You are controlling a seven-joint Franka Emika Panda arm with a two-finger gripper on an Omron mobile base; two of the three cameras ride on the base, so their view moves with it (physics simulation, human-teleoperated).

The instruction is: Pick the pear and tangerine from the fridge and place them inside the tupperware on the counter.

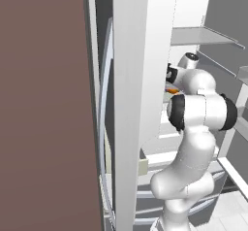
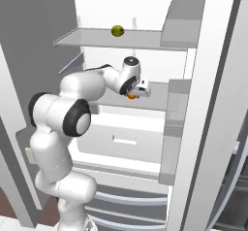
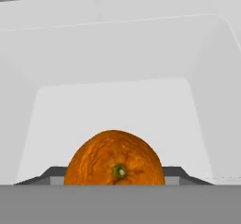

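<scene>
Right in front of your hand camera sits the round, bright orange tangerine (image 3: 114, 158), dimpled skin and green stem scar facing you, and your two-finger gripper (image 2: 132, 95) has its jaws pinched on it, over the white middle shelf inside the fridge (image 2: 145, 16). Your white arm reaches in with elbow bent and wrist level. Farther up, the small yellow-green pear (image 2: 117, 30) rests on the top shelf.

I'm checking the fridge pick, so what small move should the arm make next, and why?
Probably lift slightly and draw back out of the fridge. The gripper looks shut on the tangerine, while the pear waits on the shelf above.
</scene>
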